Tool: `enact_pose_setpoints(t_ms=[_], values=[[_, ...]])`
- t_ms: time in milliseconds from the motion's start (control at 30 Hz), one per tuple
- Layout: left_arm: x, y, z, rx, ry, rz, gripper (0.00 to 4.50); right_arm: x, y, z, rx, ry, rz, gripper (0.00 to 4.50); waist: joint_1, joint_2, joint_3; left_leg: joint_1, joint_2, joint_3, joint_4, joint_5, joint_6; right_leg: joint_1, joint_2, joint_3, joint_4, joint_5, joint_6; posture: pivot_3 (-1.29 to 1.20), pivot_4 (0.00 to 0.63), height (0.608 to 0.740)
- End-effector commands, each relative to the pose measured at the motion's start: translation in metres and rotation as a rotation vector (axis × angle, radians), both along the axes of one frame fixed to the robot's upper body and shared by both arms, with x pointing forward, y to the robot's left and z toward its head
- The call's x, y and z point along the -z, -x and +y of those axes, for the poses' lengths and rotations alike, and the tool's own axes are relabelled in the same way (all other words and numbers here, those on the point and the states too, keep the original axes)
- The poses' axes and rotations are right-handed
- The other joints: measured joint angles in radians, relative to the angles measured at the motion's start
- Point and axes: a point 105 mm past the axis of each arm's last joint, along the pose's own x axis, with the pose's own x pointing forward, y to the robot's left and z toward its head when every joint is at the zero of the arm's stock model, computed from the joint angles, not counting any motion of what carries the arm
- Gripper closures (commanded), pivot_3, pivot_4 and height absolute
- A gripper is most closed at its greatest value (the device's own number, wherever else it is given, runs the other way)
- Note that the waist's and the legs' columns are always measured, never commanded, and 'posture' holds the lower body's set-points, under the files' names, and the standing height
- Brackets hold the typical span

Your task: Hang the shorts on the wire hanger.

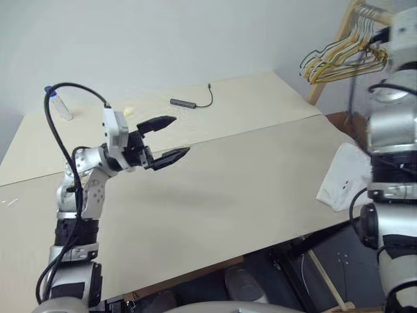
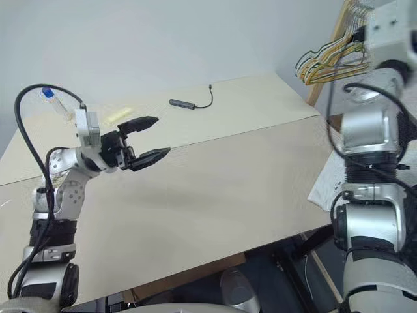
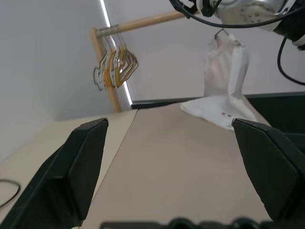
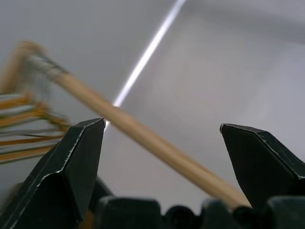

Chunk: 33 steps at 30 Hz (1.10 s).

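Entry: shorts [image 3: 224, 67] hanging from the rail [image 3: 143, 22], so we hold left gripper [image 1: 166, 139] and right gripper [image 4: 162, 167] spread, empty.

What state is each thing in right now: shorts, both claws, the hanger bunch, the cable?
shorts: hanging, lower part resting on the table's edge
left claw: open, empty, above the table
right claw: open, empty, raised by the wooden rail
bunch of hangers: hanging on the rail
black cable: lying loose on the far part of the table
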Motion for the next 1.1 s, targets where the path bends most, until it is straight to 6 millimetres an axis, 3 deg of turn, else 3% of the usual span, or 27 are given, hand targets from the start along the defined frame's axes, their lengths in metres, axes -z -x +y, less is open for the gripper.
enact_pose_setpoints(t_ms=[33,233,367,500,667,833,1100], values=[[-0.014,0.003,0.021,-0.137,-0.012,-0.025,0.0,0.005,-0.01,0.055,-0.383,-0.002,0.062,0.01,0.015,-0.002,0.001,0.0,0.0,0.0,0.0,0.0,0.0,0.0,0.0,0.0,0.0,0.0,0.0,-0.08,0.0,0.74],[-0.002,0.018,0.045,-0.305,-0.058,0.014,0.0,0.06,-0.001,0.134,-0.852,0.176,0.31,0.01,0.105,-0.005,0.003,-0.001,0.0,-0.008,0.0,-0.001,0.0,-0.001,0.0,0.0,0.0,0.0,0.0,0.01,0.0,0.74],[0.004,0.031,0.054,-0.368,-0.076,0.038,0.0,0.091,0.013,0.156,-1.057,0.19,0.473,0.01,0.187,-0.008,0.005,-0.001,0.0,-0.009,0.0,-0.001,0.0,-0.002,0.0,-0.002,0.0,0.0,0.0,0.12,0.0,0.74],[0.012,0.05,0.062,-0.396,-0.087,0.074,0.0,0.124,0.031,0.161,-1.203,0.223,0.705,0.01,0.271,-0.011,0.006,-0.001,0.0,-0.006,0.0,-0.001,-0.001,-0.002,-0.001,-0.003,0.0,0.0,-0.001,0.18,0.0,0.74],[0.028,0.063,0.074,-0.471,-0.169,0.141,0.0,0.156,0.044,0.155,-1.251,0.289,0.89,0.01,0.351,-0.014,0.008,-0.001,0.002,0.001,0.0,-0.001,-0.001,-0.004,0.0,-0.005,0.0,0.001,-0.003,0.22,0.0,0.74],[0.029,0.071,0.074,-0.473,-0.148,0.171,0.0,0.171,0.051,0.158,-1.279,0.31,0.944,0.01,0.383,-0.017,0.009,-0.001,0.002,0.003,0.0,-0.001,-0.001,-0.005,0.001,-0.005,-0.001,0.001,-0.004,0.25,0.0,0.74],[0.031,0.064,0.067,-0.463,-0.171,0.158,0.0,0.183,0.054,0.157,-1.25,0.279,0.962,0.01,0.406,-0.021,0.011,-0.004,0.002,0.003,0.0,-0.001,-0.001,-0.007,0.001,-0.005,-0.001,0.001,-0.004,0.25,0.0,0.74]])
